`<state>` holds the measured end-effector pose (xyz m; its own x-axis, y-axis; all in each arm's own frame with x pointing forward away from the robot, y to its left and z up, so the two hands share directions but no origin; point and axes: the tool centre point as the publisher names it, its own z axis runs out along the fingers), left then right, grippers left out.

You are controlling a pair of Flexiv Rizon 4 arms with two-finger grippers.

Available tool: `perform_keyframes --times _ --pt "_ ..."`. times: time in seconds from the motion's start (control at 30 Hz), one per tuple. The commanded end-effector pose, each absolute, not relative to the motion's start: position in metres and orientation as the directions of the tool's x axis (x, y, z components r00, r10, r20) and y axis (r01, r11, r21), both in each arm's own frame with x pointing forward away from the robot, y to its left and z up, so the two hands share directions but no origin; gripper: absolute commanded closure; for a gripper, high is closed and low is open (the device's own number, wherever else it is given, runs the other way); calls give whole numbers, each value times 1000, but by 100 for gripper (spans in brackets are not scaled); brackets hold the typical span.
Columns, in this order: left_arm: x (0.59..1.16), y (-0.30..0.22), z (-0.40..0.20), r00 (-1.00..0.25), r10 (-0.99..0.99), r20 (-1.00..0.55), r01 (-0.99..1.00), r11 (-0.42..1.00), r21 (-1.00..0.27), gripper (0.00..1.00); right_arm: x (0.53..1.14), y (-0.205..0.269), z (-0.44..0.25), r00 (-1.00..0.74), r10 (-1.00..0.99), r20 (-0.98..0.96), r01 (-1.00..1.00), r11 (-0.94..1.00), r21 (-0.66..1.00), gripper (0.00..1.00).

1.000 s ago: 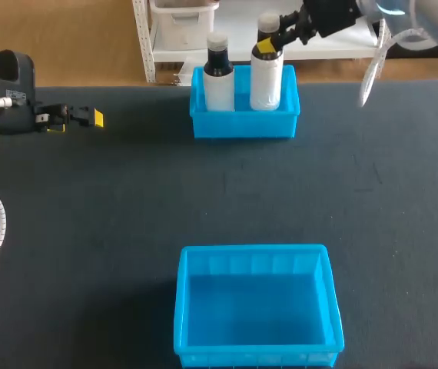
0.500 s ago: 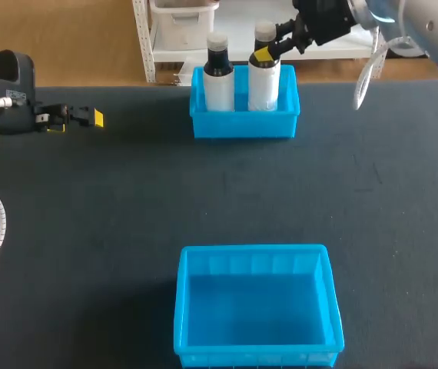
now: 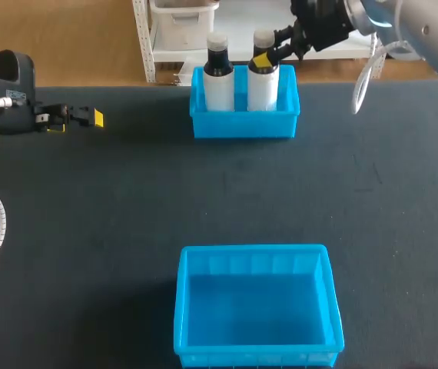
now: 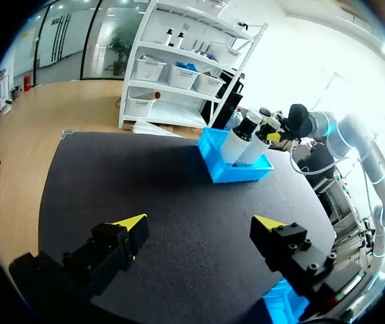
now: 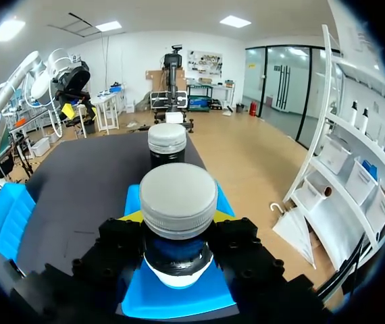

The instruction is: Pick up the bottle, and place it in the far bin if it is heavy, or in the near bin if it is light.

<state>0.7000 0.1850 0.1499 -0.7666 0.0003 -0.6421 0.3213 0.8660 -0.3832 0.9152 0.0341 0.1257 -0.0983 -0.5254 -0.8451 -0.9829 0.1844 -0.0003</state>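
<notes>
A white bottle (image 3: 263, 83) with a dark neck and grey cap (image 5: 179, 196) stands in the right half of the far blue bin (image 3: 243, 124). My right gripper (image 3: 264, 56) is shut on its neck, a finger on each side, as the right wrist view shows (image 5: 179, 236). A second, similar bottle (image 3: 218, 77) stands upright in the bin's left half, just left of the held one (image 5: 167, 143). My left gripper (image 3: 88, 118) rests open and empty at the table's far left (image 4: 199, 226).
The near blue bin (image 3: 254, 251) sits at the table's front middle with nothing in it. Dark table surface stretches between the two bins and to both sides.
My right gripper has lowered the held bottle into the far bin beside the other bottle. The left arm has not moved.
</notes>
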Motion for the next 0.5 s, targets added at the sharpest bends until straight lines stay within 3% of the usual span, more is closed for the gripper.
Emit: perform_keyframes --times 0.03,0.2,0.37,0.4,0.5 --pt "700 185 150 -767 0 -642 321 866 -383 0 925 37 126 -97 -532 -841 -988 155 16 100" --pt "700 185 150 -767 0 -642 321 866 -383 0 925 38 125 -96 -537 -838 -989 146 19 99" --pt "700 185 150 -767 0 -642 321 866 -383 0 924 37 122 -103 -539 -836 -989 145 28 79" --pt "700 185 150 -767 0 -642 321 866 -383 0 924 37 122 -104 -539 -836 -989 145 29 69" --pt "700 185 150 -767 0 -642 321 866 -383 0 923 36 121 -110 -540 -834 -989 146 36 55"
